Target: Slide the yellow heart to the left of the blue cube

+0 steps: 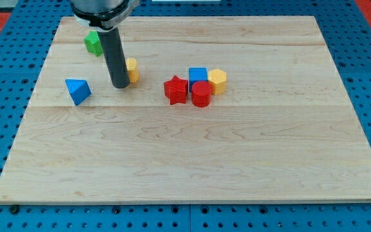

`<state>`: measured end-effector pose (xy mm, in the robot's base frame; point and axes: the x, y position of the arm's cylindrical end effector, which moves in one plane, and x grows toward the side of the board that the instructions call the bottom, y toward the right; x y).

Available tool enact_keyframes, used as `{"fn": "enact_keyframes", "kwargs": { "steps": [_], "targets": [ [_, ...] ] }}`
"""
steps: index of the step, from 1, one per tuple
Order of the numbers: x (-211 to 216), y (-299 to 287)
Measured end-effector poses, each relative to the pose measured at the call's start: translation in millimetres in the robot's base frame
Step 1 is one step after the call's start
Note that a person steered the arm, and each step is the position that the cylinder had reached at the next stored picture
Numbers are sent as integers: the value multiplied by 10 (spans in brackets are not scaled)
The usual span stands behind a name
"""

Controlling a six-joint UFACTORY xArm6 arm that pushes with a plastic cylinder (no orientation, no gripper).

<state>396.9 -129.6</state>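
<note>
My tip (120,84) rests on the tabletop (192,161) toward its top-left corner, touching or just beside the yellow heart (132,69), which sits on the tip's right side and is half hidden behind the rod — its heart outline is hard to confirm from here. There is no pincer on this arm, only the rod, so nothing is grasped.

The blue cube (198,75) lies near the middle of the tabletop, toward the top edge, in a tight cluster: a red star (176,89) at its lower left, a red cylinder (201,94) just below it, a yellow hexagonal block (217,81) on its right.

To do the step well, I judge the push should run rightward from the heart's left flank, with the tip a little nearer the top edge, so the heart tracks straight. It should stop just beside the cube, above the star, without jostling the cluster.

The blocks look like smooth, hard, matte pieces that will slide easily on the pale, fine-grained wooden planks — and may spin if struck off-centre. A blue triangular block (77,91) and a green block (94,43) sit nearer the left edge, out of the way.
</note>
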Motion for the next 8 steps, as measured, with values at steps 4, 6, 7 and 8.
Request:
{"fn": "enact_keyframes", "kwargs": {
  "steps": [4,6,7,8],
  "targets": [
    [-495,359],
    [-388,939],
    [-389,720],
    [-474,-121]
  ]
}}
